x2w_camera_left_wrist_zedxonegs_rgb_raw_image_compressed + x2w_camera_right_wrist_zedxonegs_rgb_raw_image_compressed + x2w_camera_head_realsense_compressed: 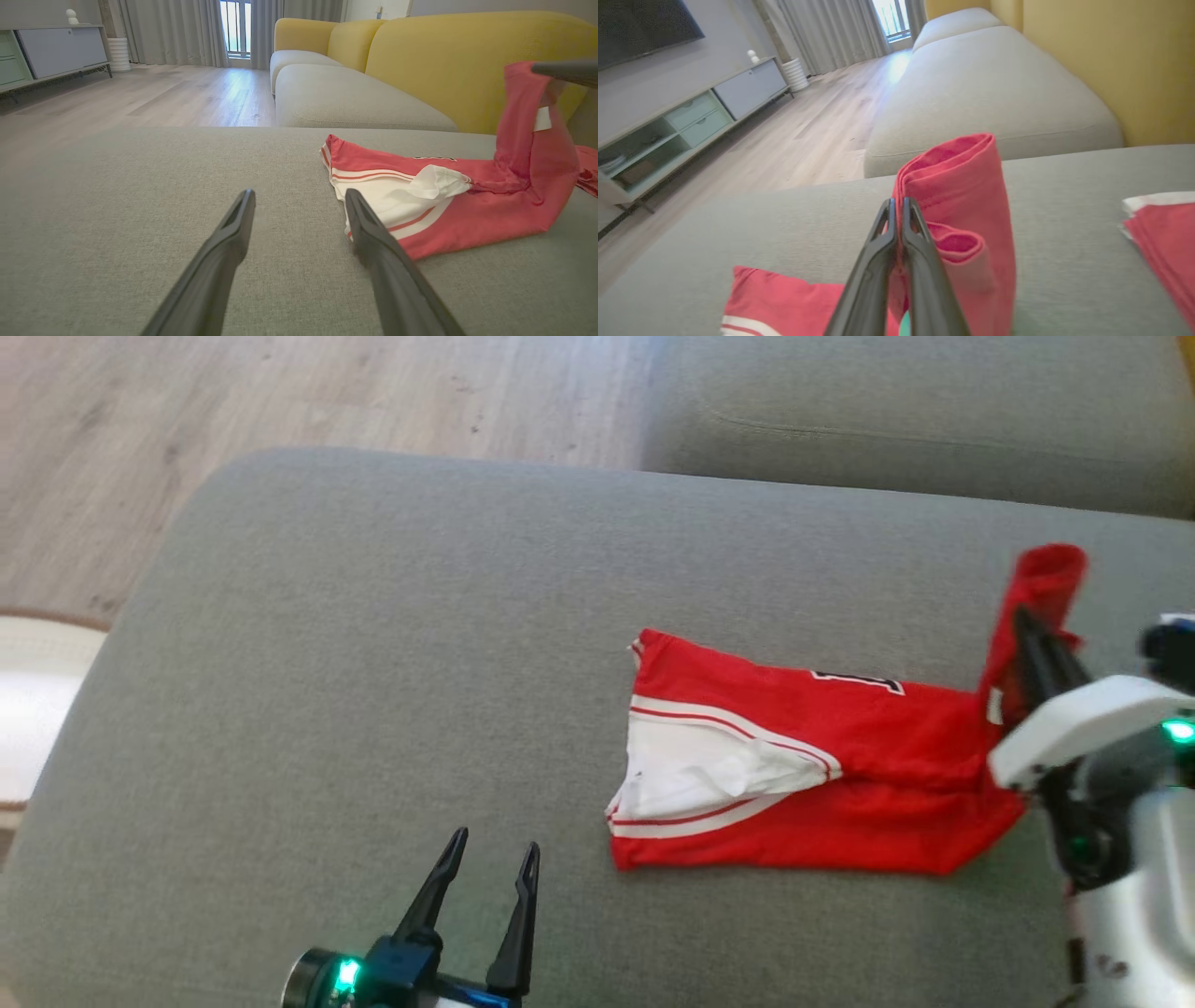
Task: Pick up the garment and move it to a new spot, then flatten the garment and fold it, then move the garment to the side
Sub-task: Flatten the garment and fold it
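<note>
The garment (868,756) is a red jersey with white side panels and red stripes, lying folded into a strip on the grey sofa cushion (373,663). Its right end is lifted off the cushion in a raised fold (1050,579). My right gripper (1027,625) is shut on that fold, and the right wrist view has the garment (962,196) pinched between the closed fingers of my right gripper (899,205). My left gripper (495,849) stands open low over the cushion, left of the garment. The left wrist view has the garment (467,210) just right of my left gripper (299,196), whose fingers hold nothing.
A second grey cushion (915,411) lies behind, with the yellow sofa back (467,60) beyond it. Wooden floor (280,401) runs past the cushion's far left edge. A low TV cabinet (691,121) stands across the room. Another red and white piece of cloth (1162,233) lies at the right.
</note>
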You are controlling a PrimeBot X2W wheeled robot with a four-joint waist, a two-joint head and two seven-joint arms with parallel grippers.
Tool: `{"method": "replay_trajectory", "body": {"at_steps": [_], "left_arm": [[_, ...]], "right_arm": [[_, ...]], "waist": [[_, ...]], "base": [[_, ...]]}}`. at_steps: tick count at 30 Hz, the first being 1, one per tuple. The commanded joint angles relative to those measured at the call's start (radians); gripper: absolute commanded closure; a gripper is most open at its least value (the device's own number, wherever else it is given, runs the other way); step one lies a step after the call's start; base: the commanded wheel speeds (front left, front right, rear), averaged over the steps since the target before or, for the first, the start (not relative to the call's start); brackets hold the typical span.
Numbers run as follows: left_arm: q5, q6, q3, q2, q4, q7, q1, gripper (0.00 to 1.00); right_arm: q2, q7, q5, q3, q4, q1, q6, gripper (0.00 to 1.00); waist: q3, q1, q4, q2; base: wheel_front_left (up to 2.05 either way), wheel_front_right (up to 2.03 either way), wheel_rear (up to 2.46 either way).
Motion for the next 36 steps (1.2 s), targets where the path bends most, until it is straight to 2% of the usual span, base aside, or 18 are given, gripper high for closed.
{"method": "replay_trajectory", "body": {"at_steps": [1,10,25,26,27,28,32,36], "left_arm": [[0.005,-0.002,0.037,-0.001,-0.020,-0.012,-0.036,0.00],[0.006,-0.011,0.037,-0.017,-0.010,-0.012,-0.040,0.00],[0.024,-0.037,0.057,-0.057,0.014,-0.012,-0.041,0.00],[0.025,-0.039,0.059,-0.059,0.016,-0.012,-0.041,0.00],[0.027,-0.041,0.061,-0.062,0.017,-0.012,-0.040,0.00],[0.029,-0.042,0.064,-0.064,0.018,-0.012,-0.040,0.00],[0.036,-0.046,0.078,-0.070,0.020,-0.012,-0.035,0.00],[0.046,-0.050,0.098,-0.074,0.021,-0.012,-0.026,0.00]], "right_arm": [[0.017,0.003,0.001,0.049,-0.053,-0.018,-0.001,1.00],[0.077,-0.002,0.019,0.201,-0.050,-0.023,-0.001,1.00],[0.084,-0.047,0.151,0.484,0.046,-0.053,-0.001,1.00],[0.084,-0.049,0.158,0.499,0.053,-0.056,-0.001,0.82],[0.084,-0.053,0.165,0.515,0.058,-0.059,-0.001,0.29],[0.084,-0.063,0.181,0.528,0.058,-0.061,-0.001,0.00],[0.084,-0.100,0.226,0.552,0.053,-0.074,-0.001,0.00],[0.084,-0.152,0.197,0.491,0.036,-0.085,-0.001,0.00]], "waist": [[0.005,0.0001,0.025,-0.0001],[0.014,0.0001,0.080,-0.0001],[0.033,0.0001,0.141,-0.0001],[0.033,0.0001,0.143,-0.0001],[0.033,0.0001,0.144,-0.0001],[0.033,0.0001,0.144,-0.0001],[0.034,0.0001,0.137,-0.0001],[0.027,0.0001,0.107,-0.0001]], "base": [[0.00,0.00,0.00],[0.00,0.00,0.00],[0.00,0.00,0.00],[0.00,0.00,0.00],[0.00,0.00,0.00],[0.00,0.00,0.00],[0.00,0.00,0.00],[0.00,0.00,0.00]]}}
